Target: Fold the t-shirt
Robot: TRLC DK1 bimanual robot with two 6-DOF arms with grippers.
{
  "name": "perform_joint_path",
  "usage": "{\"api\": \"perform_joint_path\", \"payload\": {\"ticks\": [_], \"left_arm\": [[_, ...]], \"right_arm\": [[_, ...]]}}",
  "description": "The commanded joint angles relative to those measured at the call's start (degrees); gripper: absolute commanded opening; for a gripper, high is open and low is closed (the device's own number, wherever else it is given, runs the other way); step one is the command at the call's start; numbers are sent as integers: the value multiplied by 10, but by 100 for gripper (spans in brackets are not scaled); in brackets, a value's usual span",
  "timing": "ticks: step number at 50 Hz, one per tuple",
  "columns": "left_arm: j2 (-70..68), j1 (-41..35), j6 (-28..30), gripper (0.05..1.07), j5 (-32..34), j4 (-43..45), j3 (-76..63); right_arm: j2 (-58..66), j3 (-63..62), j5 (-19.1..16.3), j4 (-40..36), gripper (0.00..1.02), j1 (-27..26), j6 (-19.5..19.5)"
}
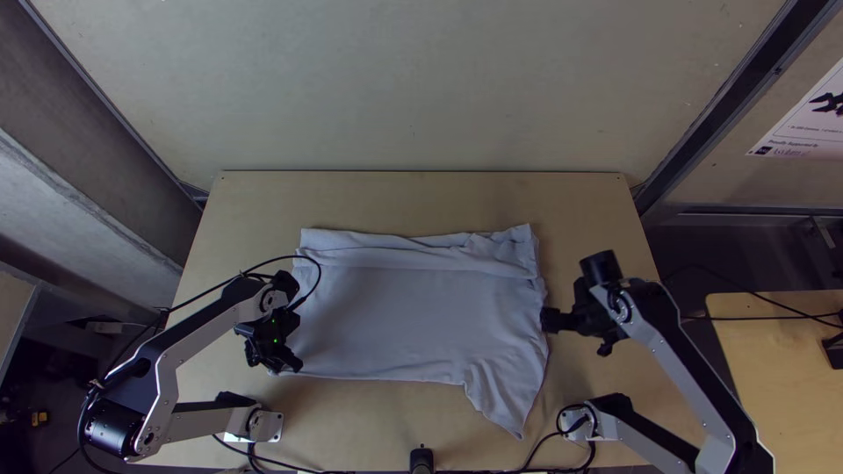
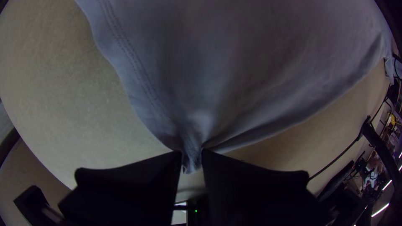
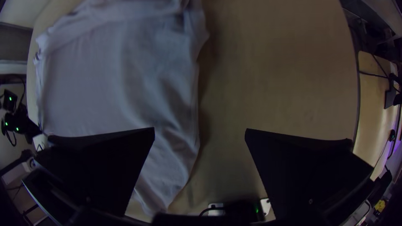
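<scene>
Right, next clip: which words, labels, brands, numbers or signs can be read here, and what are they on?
White paper sheet with a black picture, at the top view's right edge: small print, too small to quote.
Pale, thin cloth t-shirt: no lettering I can make out.

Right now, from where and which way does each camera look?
Top view: high over the table's near edge, looking down on the t-shirt; both arms show.
Left wrist view: on that wrist, facing a t-shirt corner pinched in the left gripper.
Right wrist view: on that wrist, facing the t-shirt's side past the open right gripper.
All share the t-shirt.
</scene>
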Motion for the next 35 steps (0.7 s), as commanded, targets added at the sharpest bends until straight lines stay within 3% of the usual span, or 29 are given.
{"api": "perform_joint_path", "payload": {"ticks": [1, 16, 25, 35], "left_arm": [[6, -3, 8, 8, 4, -4, -11], [3, 14, 16, 8, 6, -3, 2], [1, 17, 17, 8, 7, -4, 3], [1, 22, 18, 8, 8, -2, 6]], "right_arm": [[-11, -36, -2, -29, 98, 31, 76], [24, -93, -28, -49, 92, 135, 133], [56, -105, -63, -49, 92, 152, 138], [112, -111, -84, -49, 92, 166, 117]]}}
